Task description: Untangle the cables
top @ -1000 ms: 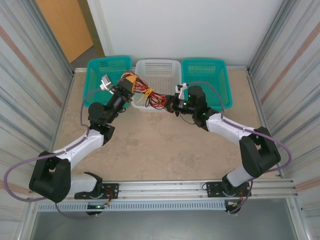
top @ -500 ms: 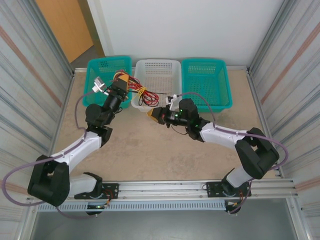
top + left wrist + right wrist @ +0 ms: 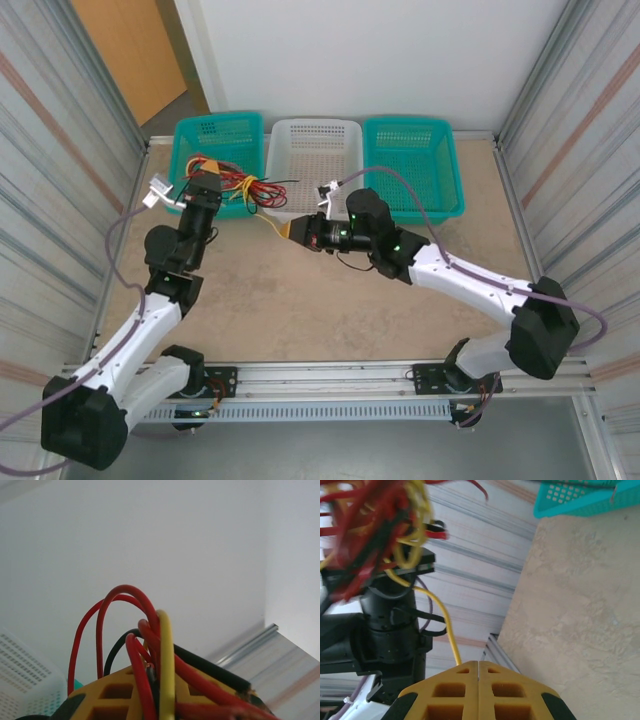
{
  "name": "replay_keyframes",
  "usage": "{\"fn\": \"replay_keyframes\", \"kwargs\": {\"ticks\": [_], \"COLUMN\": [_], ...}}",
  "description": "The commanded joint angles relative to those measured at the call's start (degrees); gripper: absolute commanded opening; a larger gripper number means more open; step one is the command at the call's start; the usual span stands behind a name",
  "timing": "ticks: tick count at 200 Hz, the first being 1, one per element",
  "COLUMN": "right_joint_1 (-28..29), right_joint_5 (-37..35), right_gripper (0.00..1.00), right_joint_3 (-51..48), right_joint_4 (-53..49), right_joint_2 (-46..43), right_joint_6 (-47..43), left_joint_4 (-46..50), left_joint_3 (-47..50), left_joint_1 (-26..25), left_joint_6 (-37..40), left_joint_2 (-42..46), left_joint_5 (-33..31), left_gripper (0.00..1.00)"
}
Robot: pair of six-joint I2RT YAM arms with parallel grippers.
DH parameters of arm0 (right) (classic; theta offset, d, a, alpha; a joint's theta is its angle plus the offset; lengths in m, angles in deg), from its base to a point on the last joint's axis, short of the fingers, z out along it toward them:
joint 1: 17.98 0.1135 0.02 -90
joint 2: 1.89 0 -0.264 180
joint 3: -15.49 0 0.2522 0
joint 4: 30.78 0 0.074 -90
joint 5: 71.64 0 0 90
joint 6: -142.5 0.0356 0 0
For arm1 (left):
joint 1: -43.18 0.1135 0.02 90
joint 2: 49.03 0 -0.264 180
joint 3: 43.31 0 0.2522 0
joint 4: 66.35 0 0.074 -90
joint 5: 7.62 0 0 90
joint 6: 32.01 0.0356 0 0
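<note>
The right arm (image 3: 470, 283) is stretching high above the table (image 3: 300, 310) toward the left, and the left arm (image 3: 145, 325) is reaching forward toward the left teal basket (image 3: 200, 135). The left gripper (image 3: 211, 170) is pinching the bundle of cables (image 3: 250, 186), which is hanging over the edge between that basket and the white basket (image 3: 315, 140). The right gripper (image 3: 290, 229) is squeezing its fingers (image 3: 450, 692) together on one yellow cable (image 3: 449, 630) leading to the bundle.
</note>
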Motion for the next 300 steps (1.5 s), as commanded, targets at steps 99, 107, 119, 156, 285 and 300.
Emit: {"fn": "replay_keyframes", "kwargs": {"ticks": [99, 107, 119, 156, 285, 300], "right_joint_1": [4.9, 5.3, 5.5, 4.1, -18.4, -20.4], "right_joint_5": [-5.0, -5.4, -6.1, -9.4, -2.0, -1.1], "right_gripper": [0.0, 0.0, 0.0, 0.0, 0.0, 0.0], "right_joint_3": [11.4, 12.8, 14.7, 21.4, 33.1, 33.4], "right_joint_4": [-14.1, -14.9, -16.0, -21.9, -30.4, -30.4], "right_joint_2": [-1.8, -1.9, -2.3, -2.6, 5.2, 6.3], "right_joint_6": [-12.0, -13.0, -14.2, -18.0, -18.3, -18.0], "left_joint_4": [30.3, 30.8, 30.9, 28.2, 5.3, 1.6], "left_joint_3": [-3.9, -4.1, -3.8, -4.5, -3.9, -4.6], "left_joint_1": [-6.6, -6.8, -6.9, -9.2, -8.9, -8.8], "left_joint_6": [14.3, 15.7, 16.7, 25.6, 10.7, 7.8], "left_joint_2": [7.3, 7.1, 6.9, 5.0, -3.7, -5.1], "left_joint_5": [-23.1, -23.1, -22.1, -13.7, 21.1, 24.0], "left_gripper": [0.0, 0.0, 0.0, 0.0, 0.0, 0.0]}}
